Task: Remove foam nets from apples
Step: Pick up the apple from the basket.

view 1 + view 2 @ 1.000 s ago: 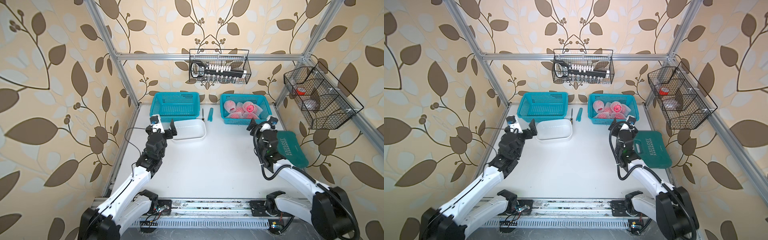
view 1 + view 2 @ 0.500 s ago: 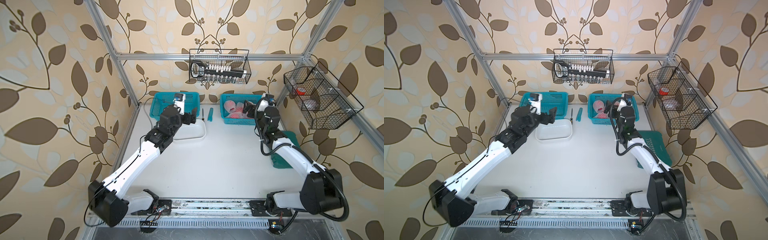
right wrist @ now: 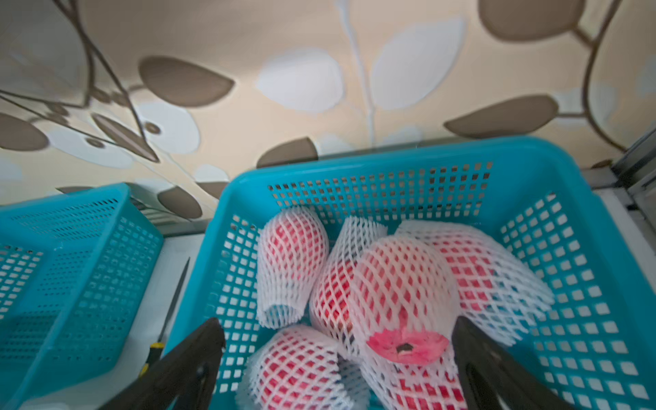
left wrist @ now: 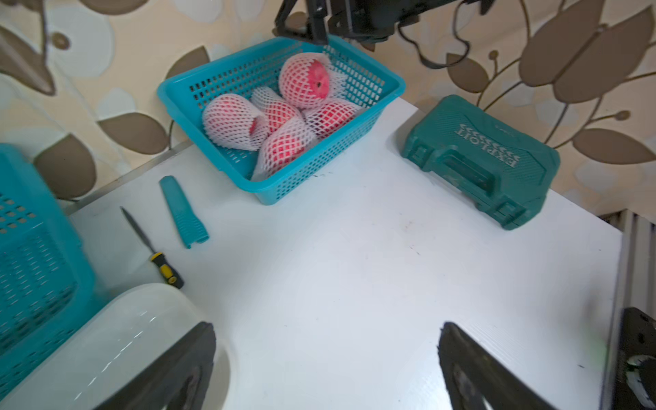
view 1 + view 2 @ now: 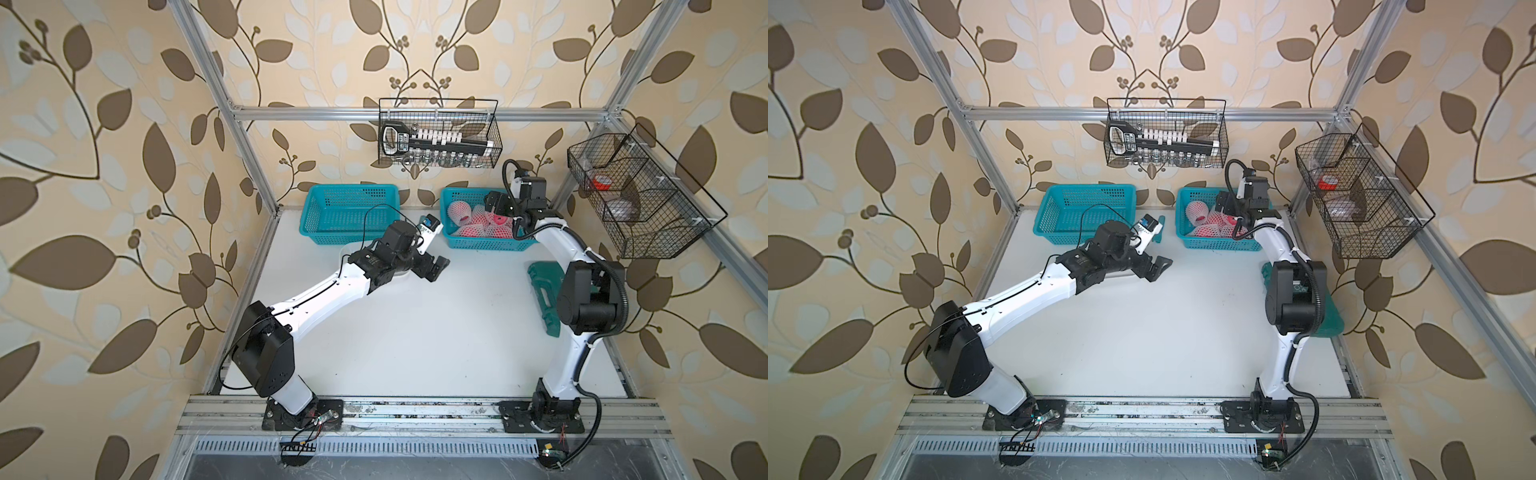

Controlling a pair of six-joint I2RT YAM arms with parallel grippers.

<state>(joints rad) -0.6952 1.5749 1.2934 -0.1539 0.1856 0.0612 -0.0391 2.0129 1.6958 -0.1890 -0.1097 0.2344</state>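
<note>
Right wrist view: my right gripper (image 3: 335,328) hangs with jaws spread wide and empty over the full teal basket (image 3: 390,156) at the back right of the table. The apples (image 3: 408,346) lie piled inside it, each wrapped in one of the foam nets (image 3: 294,262). The topmost apple sits between my fingers with a bare pink end showing, and I cannot tell whether they touch it. My left gripper (image 4: 326,330) hovers over the table, jaws apart, holding nothing. It is beside the white tub (image 4: 124,337) and near a screwdriver (image 4: 149,241).
</note>
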